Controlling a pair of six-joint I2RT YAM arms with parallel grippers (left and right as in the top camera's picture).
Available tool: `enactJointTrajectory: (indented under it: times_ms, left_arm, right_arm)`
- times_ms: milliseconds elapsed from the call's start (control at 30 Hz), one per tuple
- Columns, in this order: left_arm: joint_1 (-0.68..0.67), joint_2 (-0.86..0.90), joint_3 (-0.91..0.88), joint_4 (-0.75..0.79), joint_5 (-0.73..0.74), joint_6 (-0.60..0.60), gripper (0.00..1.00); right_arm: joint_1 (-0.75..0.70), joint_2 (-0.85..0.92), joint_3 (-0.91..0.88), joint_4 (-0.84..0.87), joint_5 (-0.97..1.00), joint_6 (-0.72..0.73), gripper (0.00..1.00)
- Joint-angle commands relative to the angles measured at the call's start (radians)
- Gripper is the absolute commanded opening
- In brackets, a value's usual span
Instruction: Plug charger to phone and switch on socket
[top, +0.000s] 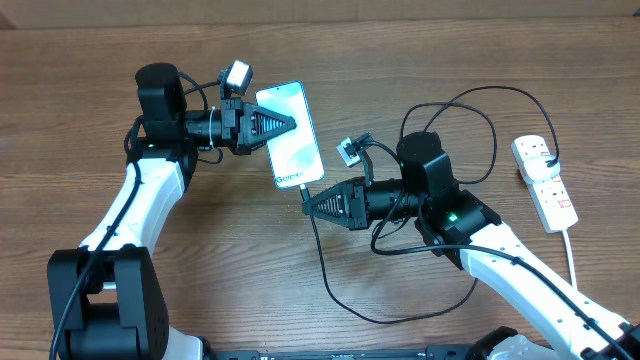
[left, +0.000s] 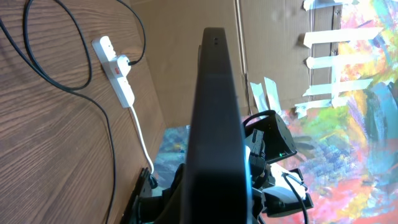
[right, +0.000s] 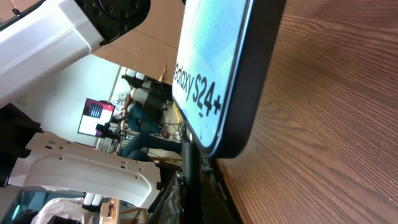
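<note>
The phone (top: 291, 135), light blue screen with "Galaxy S24+" text, is held on its left edge by my left gripper (top: 287, 123), which is shut on it. In the left wrist view the phone (left: 214, 118) shows edge-on. My right gripper (top: 309, 203) is shut on the charger connector (right: 189, 165), which meets the phone's bottom edge (right: 217, 106). The black charger cable (top: 330, 280) loops over the table back to the socket (top: 543, 180), a white power strip at the right, also in the left wrist view (left: 118, 78).
The wooden table (top: 200, 250) carries the loose cable loops (top: 470, 120) between my right arm and the socket. The socket's white cord (top: 572, 250) runs toward the front right edge. Cardboard and a painted backdrop (left: 348, 93) stand beyond the table.
</note>
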Motion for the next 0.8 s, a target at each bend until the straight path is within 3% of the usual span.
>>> enactJointTrajectory:
  times_ms: [0,767]
  left_arm:
    - [-0.002,-0.003,0.011,0.007,0.033,-0.003,0.04]
    - [-0.039,-0.003,0.011,0.007,0.033,0.002,0.04]
  right_arm:
    - [0.002,-0.007,-0.002,0.012,0.023,-0.003,0.04]
    - [0.002,-0.007,-0.002,0.038,0.051,0.005,0.04]
